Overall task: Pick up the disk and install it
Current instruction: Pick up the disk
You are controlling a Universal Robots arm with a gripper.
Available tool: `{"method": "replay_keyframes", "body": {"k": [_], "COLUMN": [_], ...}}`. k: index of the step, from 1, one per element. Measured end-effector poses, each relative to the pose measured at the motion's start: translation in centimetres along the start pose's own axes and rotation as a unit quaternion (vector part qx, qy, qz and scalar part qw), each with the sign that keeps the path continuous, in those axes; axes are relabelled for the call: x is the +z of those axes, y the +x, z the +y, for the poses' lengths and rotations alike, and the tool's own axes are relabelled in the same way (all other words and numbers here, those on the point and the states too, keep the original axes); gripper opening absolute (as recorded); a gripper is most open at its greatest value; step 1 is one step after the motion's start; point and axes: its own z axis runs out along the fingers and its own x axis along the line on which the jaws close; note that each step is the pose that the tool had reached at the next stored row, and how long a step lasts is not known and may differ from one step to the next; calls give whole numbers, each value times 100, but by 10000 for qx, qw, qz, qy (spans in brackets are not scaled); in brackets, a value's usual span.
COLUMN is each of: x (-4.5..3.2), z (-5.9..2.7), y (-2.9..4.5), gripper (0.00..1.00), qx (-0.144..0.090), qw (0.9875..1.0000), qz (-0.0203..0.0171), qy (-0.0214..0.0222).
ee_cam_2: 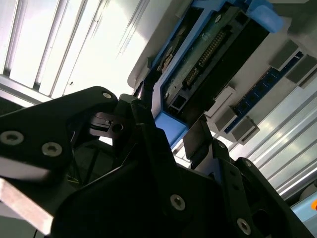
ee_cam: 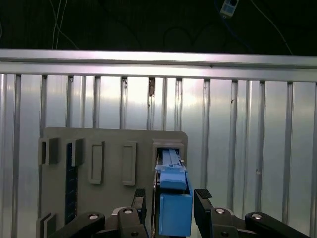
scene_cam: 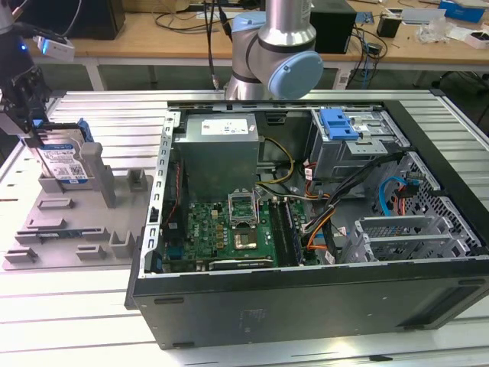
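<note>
The work surface is a ribbed aluminium table (scene_cam: pixel 92 329), its long pale slats set apart by dark grooves. In the second wrist view the slats (ee_cam_2: pixel 44 39) catch bright light. Behind the table, across a dark gap, stands a wooden bench (scene_cam: pixel 153 34) on white legs (scene_cam: pixel 93 75) — black cables (scene_cam: pixel 183 19) and a black box (scene_cam: pixel 334 27) lie on it. In the first wrist view the table's edge rail (ee_cam: pixel 158 62) borders a dark background (ee_cam: pixel 124 25).

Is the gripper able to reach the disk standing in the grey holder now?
Probably yes: the gripper straddles the disk, which stands upright in the grey holder; nothing blocks it.
</note>
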Motion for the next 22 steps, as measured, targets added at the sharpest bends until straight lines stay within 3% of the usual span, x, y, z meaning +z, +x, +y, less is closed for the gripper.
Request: {"method": "replay_keyframes", "body": {"k": [22], "x": [17], "z": [-1], "y": [-1], "gripper": [51], "qx": [166], "qw": [9999], "qz": [-2], "qy": [-2]}}
